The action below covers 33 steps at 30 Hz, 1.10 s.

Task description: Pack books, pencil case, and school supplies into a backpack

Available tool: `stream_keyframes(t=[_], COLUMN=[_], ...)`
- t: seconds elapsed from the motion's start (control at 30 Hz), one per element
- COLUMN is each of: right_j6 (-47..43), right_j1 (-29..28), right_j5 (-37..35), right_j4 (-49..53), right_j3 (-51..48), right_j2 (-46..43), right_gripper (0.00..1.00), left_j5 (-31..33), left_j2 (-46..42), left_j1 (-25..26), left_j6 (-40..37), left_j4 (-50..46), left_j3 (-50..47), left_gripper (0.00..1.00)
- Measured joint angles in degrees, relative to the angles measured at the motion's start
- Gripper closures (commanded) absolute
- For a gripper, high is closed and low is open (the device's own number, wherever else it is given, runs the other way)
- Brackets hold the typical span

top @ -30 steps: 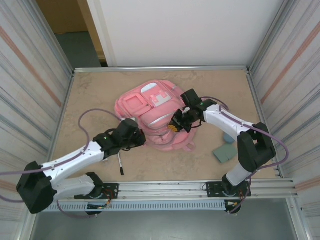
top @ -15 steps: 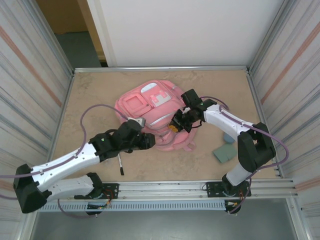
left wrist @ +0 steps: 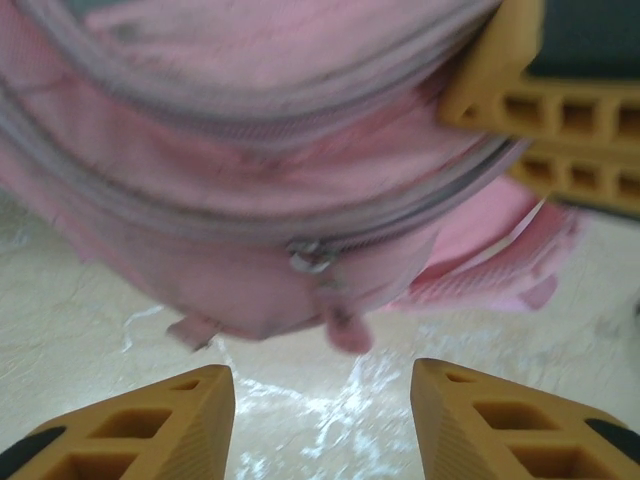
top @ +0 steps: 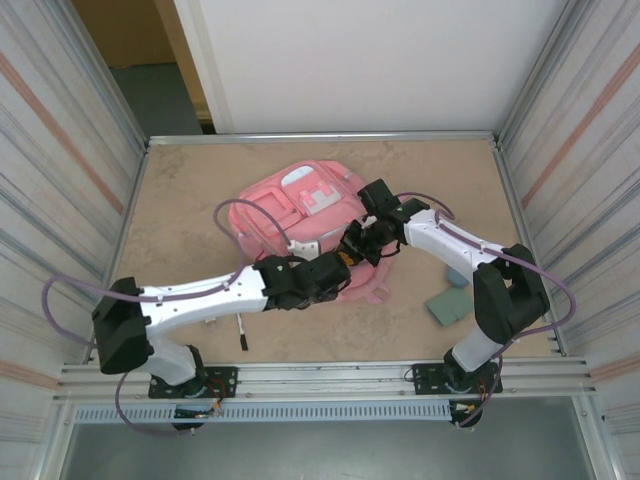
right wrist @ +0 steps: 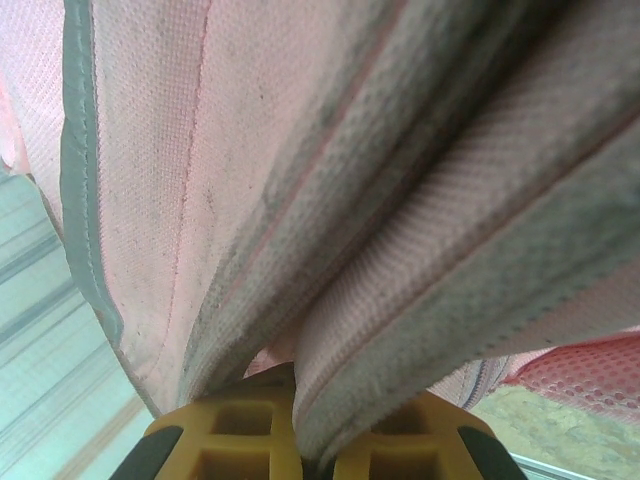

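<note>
Hovering with left gripper (left wrist: 322, 400), jaws parted and empty, just short of zipper pull (left wrist: 310, 258). Clamping right gripper (right wrist: 312, 430) on fabric fold of large pink child's backpack (top: 290, 205). Lying flat, pockets up, zippered end pointing back at both grippers, long axis running away from them. Leaving bare table (top: 180, 200) leftward. Having swung in from left side, jaws now closing.
</note>
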<state>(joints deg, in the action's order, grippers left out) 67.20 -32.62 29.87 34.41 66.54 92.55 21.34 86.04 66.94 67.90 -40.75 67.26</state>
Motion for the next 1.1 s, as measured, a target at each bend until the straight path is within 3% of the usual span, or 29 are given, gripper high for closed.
stream_keyframes(t=[0.17,0.43,0.57,0.93,1.1], right_j6=[0.0,0.0,0.0,-0.02,-0.2], right_j1=[0.0,0.0,0.0,0.07,0.5], right_j5=[0.15,0.17,0.2,0.35,1.4], right_j4=[-0.11,-0.11,-0.11,-0.11,-0.2], right_j3=[0.0,0.0,0.0,0.0,0.0], right_j2=[0.11,0.11,0.13,0.22,0.66], right_gripper=[1.0,1.0,1.0,1.0,1.0], left_j5=[2.56,2.78,2.8,2.32,1.81], left_j2=[6.69,12.41,13.27,13.44,10.1], left_j1=[0.0,0.07,0.04,-0.59,-1.4], left_j6=[2.34,5.53,6.36,6.86,5.77], left_j4=[-2.36,-6.54,-7.26,-7.23,-3.15], left_j3=[6.27,9.05,9.68,9.05,4.13], left_gripper=[0.64,0.66,0.71,0.99,1.0])
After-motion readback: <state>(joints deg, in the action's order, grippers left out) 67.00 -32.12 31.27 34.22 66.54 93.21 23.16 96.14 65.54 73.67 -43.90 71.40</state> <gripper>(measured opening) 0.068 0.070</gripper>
